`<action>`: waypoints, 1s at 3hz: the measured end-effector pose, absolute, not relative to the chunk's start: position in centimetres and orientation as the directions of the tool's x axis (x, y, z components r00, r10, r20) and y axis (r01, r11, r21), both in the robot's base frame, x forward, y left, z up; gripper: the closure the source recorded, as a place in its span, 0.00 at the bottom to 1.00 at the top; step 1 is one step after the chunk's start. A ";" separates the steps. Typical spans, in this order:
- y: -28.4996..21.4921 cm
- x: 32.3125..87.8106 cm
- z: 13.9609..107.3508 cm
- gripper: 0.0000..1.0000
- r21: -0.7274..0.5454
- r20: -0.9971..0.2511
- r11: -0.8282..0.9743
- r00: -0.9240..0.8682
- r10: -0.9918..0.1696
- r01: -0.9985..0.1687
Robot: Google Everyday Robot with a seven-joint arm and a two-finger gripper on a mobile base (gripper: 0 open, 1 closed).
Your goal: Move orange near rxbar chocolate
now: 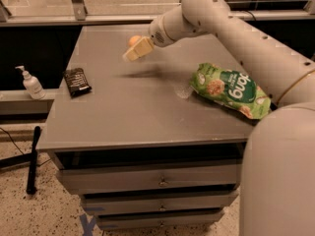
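The orange (133, 40) is a small round fruit at the far middle of the grey table top (138, 112), partly hidden behind my gripper. My gripper (131, 54) hangs above the table just in front of the orange, its cream fingers pointing down and left. The rxbar chocolate (77, 81) is a flat dark bar lying near the table's left edge, well to the left of and nearer than the orange.
A large green snack bag (230, 89) lies on the right side of the table, under my arm (236, 28). A white pump bottle (30, 83) stands on a ledge to the left of the table. Drawers (147, 181) are below the top.
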State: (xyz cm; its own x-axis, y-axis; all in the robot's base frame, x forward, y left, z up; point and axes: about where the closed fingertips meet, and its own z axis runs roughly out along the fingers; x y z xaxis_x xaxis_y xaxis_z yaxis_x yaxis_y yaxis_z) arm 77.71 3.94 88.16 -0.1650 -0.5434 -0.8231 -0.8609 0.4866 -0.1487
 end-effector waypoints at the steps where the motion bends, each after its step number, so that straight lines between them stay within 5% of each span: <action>1: 5.7 79.7 86.7 0.00 -0.118 -0.833 0.492 -0.183 -0.522 -0.863; 2: 6.2 81.6 85.7 0.00 -0.103 -0.839 0.504 -0.197 -0.507 -0.858; 3: 6.2 82.5 85.3 0.17 -0.090 -0.852 0.512 -0.201 -0.484 -0.854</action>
